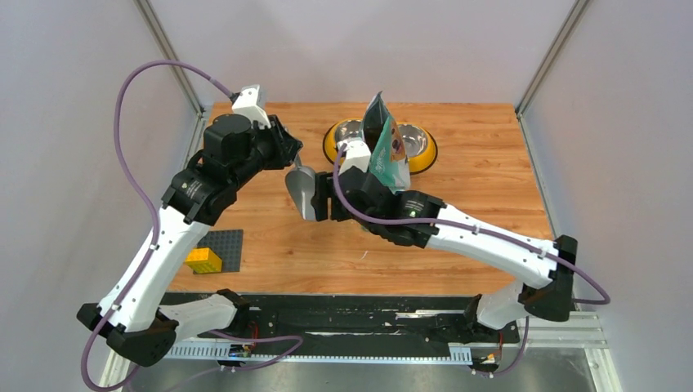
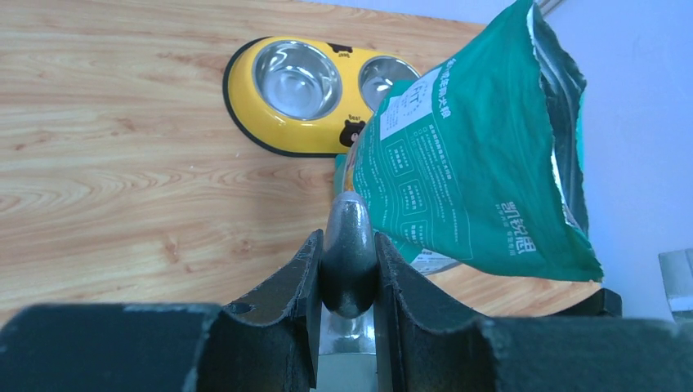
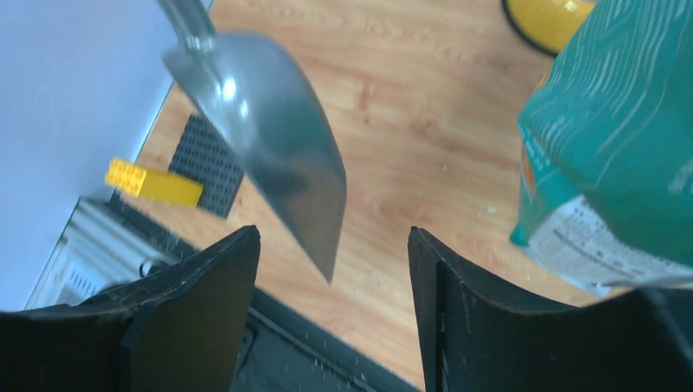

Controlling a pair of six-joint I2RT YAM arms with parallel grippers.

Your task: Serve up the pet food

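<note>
What worries me most is the pouch (image 2: 482,163). It stands tilted on the surface (image 1: 490,180) with its torn mouth open and nothing gripping it, and my right arm lies very close beside it. One careless turn of that arm could knock it over and spill the pet food. I judge the food is all inside the pouch, because no pellet shows in the scoop (image 3: 270,155) or in the bowls of the feeder (image 2: 241,102). Pushing the scoop into an unheld bag may also only shove the bag away. My left fingers (image 2: 306,269) are clenched on the scoop's handle, with the arm bent at the elbow and reaching toward the middle. My right fingers (image 3: 233,269) are spread apart with nothing between them. They point at the scoop's blade and are near enough to strike it.
</note>
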